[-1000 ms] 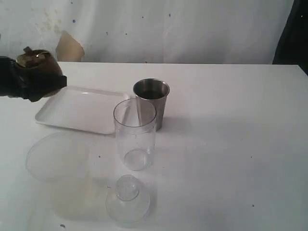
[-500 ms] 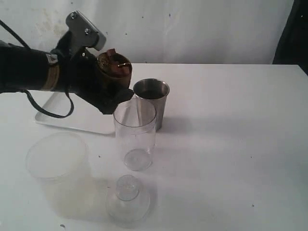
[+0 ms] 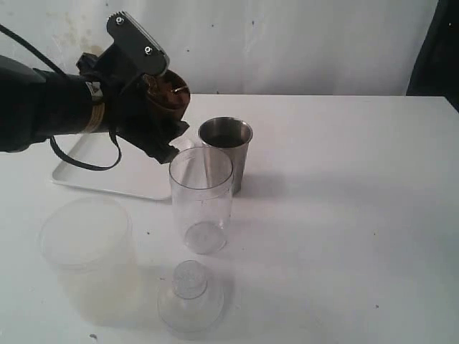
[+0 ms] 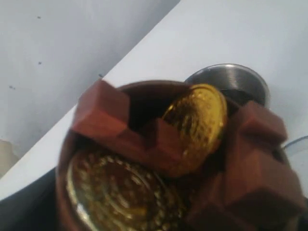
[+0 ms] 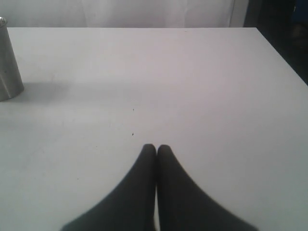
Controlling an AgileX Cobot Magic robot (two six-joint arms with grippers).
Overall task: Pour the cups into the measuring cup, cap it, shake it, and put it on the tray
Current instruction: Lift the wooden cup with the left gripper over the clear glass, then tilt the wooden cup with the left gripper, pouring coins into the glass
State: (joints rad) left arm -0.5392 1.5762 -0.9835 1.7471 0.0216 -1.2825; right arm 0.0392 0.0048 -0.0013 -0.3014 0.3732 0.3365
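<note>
My left pincer [image 3: 159, 123] holds the short, round, dark-brown cup [image 3: 166, 97] across its sides. The cup hangs tilted above the right end of the tray [image 3: 100, 175], just left of the steel tumbler [image 3: 225, 153]. In it I count two embossed gold coins [image 4: 197, 125] and at least three angular reddish wooden blocks [image 4: 103, 113]; their exact number is unclear.

One clear plastic measuring cup [image 3: 201, 201] stands upright just in front of the tapered tumbler. One clear domed lid [image 3: 190, 297] lies nearer, beside one cloudy tub [image 3: 86, 247].

The white tray is shallow, its far side hidden by my arm. My right pincer [image 5: 156, 150] is pressed closed and empty over the matte white table [image 5: 202, 86].
</note>
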